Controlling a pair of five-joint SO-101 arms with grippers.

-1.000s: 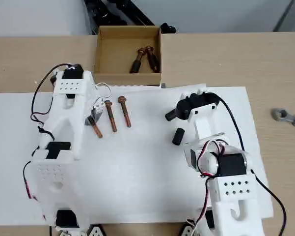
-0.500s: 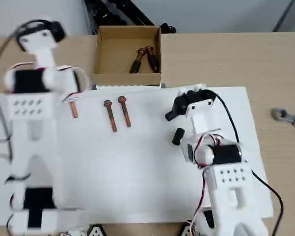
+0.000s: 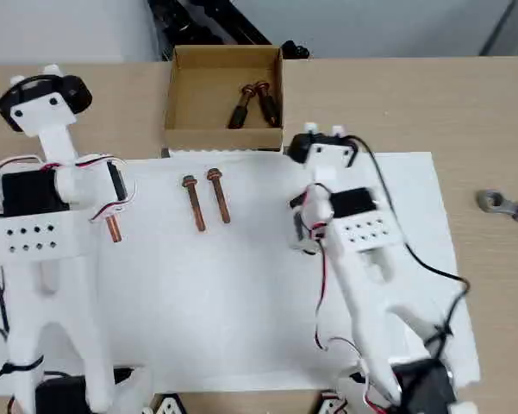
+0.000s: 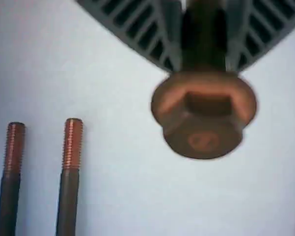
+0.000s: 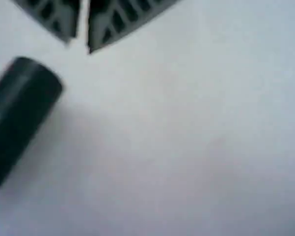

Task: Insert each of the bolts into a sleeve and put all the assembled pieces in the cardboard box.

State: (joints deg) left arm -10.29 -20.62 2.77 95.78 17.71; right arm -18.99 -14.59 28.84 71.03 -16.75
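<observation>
My left gripper (image 4: pixel 203 49) is shut on a copper bolt (image 4: pixel 203 115), head towards the camera. In the high view that bolt (image 3: pixel 114 228) hangs above the left part of the white sheet (image 3: pixel 241 293). Two more bolts (image 3: pixel 193 203) (image 3: pixel 218 195) lie side by side on the sheet below the cardboard box (image 3: pixel 179 95); in the left wrist view their threaded ends (image 4: pixel 71 142) show. Two assembled pieces (image 3: pixel 254 102) lie in the box. My right gripper (image 5: pixel 81 43) is shut on nothing, just beside a black sleeve (image 5: pixel 19 118) lying on the sheet.
A metal wrench (image 3: pixel 504 205) lies on the bare table at the right. Dark equipment (image 3: pixel 198 21) stands behind the box. The right arm's body (image 3: pixel 362 250) stretches across the right half of the sheet.
The left arm lifted one bolt off the sheet, swung left, and now holds it lower. The right arm turned and shifted left, over the sleeves.
</observation>
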